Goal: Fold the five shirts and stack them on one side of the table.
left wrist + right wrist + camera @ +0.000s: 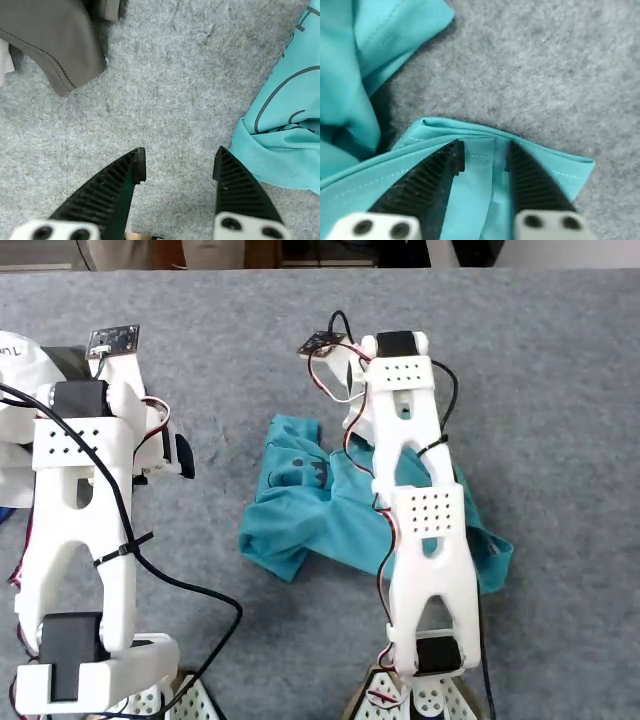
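Left gripper [180, 162], jaws wide apart, hangs over the table [175, 75] between grey shirt [50, 35] and teal shirt [300, 520]; right gripper [485, 150], jaws narrowly parted, straddles a teal hem fold.

I've got open worktop [560, 390] right of the teal shirt [300, 510] and along the far side, so wide room to pass there. Btwn the left arm [80, 500] & the teal shirt runs a grey strip; the left claw [177, 167] hangs over it, jaws wide apart. The grey shirt [55, 40] & white shirt [15, 360] crowd the left edge. The right arm [420, 510] lies across the teal shirt's right part, blocking reach.
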Robot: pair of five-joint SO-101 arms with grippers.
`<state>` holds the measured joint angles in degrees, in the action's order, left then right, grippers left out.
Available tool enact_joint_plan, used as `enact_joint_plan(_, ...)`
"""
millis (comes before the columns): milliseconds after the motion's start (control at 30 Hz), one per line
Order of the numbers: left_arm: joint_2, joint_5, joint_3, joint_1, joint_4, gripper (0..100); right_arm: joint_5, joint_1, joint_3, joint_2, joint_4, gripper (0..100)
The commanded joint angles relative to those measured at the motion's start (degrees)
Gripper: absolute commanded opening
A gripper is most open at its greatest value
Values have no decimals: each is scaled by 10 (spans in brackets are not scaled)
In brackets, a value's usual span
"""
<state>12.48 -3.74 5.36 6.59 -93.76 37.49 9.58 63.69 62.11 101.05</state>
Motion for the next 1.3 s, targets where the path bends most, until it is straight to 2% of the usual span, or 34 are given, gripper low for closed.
enact_joint_plan(0, 15, -3, -3, 5, 8, 224, -6, -15, -12, -51, 13, 29)
enact_joint_plan(100, 15, -3, -3, 5, 8, 224, -7, -15, -36, -88, 13, 2)
enact_joint_plan(433, 15, -1, -3, 5, 5, 224, -2, -15, -165, -279, 12, 3)
enact_joint_plan(700, 18, 0, -2, 6, 3, 224, 0, -58, -250, -448, 13, 3)
enact_joint_plan(900, 19, 1, -2, 2, 3, 224, 36, -86, -395, -624, 12, 2)
enact_joint_plan(1067, 20, 1, -2, 1, 3, 224, 43, -172, -502, -693, -37, 2)
enact_joint_plan(1267, 19, 2, 0, 0, -3, 224, 40, -282, -544, -686, -123, 2)
